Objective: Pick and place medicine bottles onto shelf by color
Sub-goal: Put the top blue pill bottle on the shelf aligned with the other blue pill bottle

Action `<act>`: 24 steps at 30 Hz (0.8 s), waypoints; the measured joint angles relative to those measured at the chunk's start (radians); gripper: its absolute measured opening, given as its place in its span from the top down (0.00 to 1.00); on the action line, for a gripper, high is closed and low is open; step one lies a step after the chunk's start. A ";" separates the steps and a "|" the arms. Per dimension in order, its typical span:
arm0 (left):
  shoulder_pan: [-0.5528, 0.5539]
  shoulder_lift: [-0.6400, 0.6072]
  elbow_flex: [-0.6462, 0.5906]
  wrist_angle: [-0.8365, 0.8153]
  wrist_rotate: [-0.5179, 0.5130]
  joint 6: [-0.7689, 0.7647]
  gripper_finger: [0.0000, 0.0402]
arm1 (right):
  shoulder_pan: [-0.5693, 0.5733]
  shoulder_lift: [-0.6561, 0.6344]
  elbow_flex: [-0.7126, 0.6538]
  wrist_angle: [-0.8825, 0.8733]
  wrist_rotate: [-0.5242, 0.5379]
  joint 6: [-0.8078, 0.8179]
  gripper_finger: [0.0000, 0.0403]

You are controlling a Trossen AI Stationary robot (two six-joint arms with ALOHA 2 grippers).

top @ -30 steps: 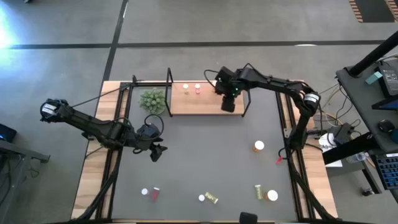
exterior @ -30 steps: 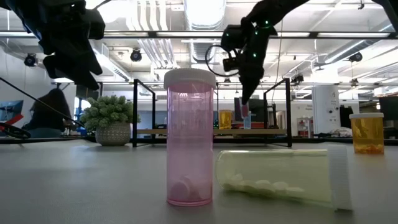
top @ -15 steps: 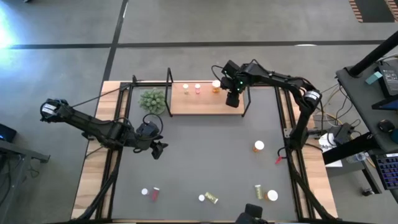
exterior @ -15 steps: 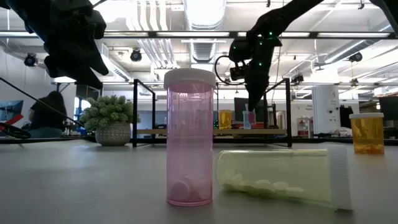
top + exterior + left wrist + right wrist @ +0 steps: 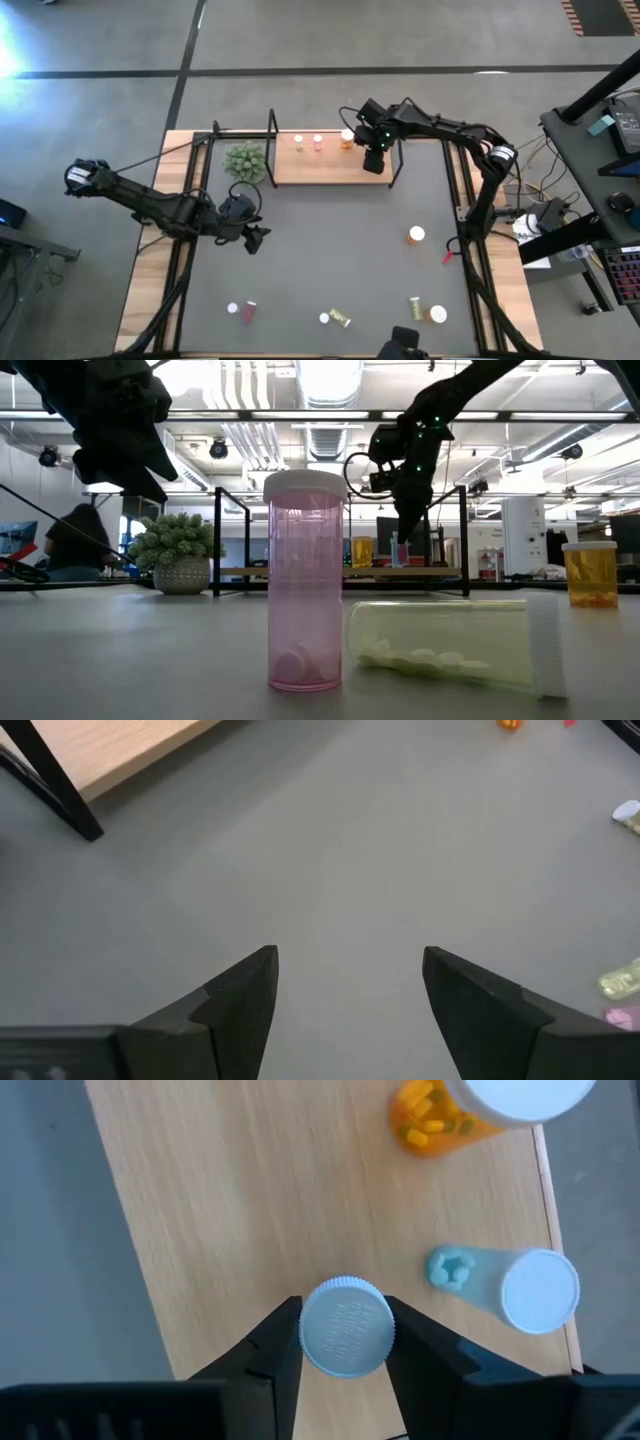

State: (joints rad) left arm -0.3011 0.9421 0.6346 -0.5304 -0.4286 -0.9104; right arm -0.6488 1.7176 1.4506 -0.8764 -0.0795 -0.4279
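Over shelf (image 5: 320,165) right end: right end effector (image 5: 346,1342) pinching white-capped bottle (image 5: 347,1327) upright. Left end effector (image 5: 350,990) spread, hovering above grey mat (image 5: 380,870).

Four cameras on one tabletop (image 5: 330,230)

One looked straight down from overhead, one sat level at the near edge facing the room, two rode the wrists close up; overhead and right wrist shared the shelf (image 5: 325,165) (image 5: 250,1210).
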 joint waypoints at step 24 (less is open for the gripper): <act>0.001 0.000 0.000 -0.001 0.000 0.000 0.42 | 0.000 0.000 -0.031 0.010 -0.007 0.019 0.71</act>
State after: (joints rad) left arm -0.3004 0.9421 0.6350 -0.5312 -0.4282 -0.9100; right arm -0.6487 1.7176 1.4193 -0.8665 -0.0866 -0.4086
